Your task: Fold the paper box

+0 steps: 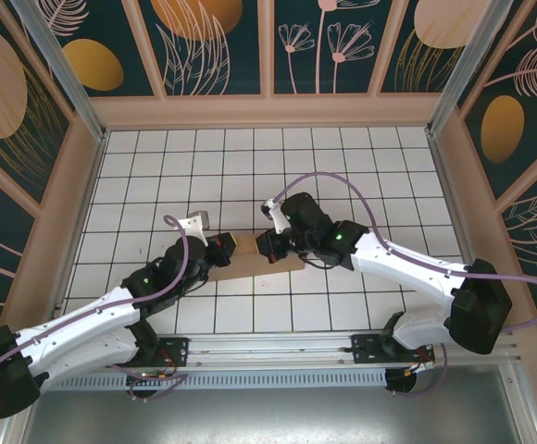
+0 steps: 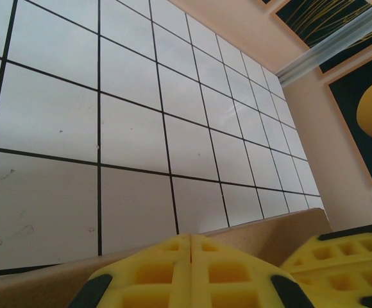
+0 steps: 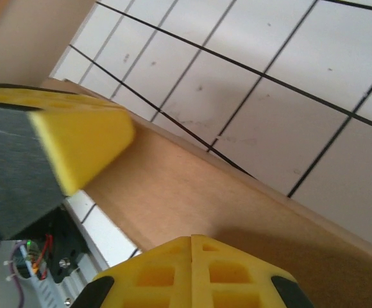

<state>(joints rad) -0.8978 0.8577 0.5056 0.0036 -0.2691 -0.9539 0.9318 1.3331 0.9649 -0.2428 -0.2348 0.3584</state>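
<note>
Cardboard, brown, unprinted: the paper box (image 1: 250, 265) lies on the gridded table (image 1: 343, 166), toward the near edge, between my 2 grippers. From above it reads as a standing box with raised sides, largely hidden under my wrists, so I cannot say which flaps are up.

Left gripper (image 1: 220, 250): jaws closed, pads meeting at 1 seam, at the box's left end.
Right gripper (image 1: 270, 246): likewise closed, over the right part.
I cannot tell whether either has a layer nipped between its pads or merely presses on the board.

Handling estimate:
- Light and thin, stiff across panels, and should bend only along creases.
- The smooth face will likely slide on the table.
- Flap edges would crumple if squeezed hard.

Best hold: pinch 1 flap's free edge near its crease, with the other gripper pinning the base panel.
</note>
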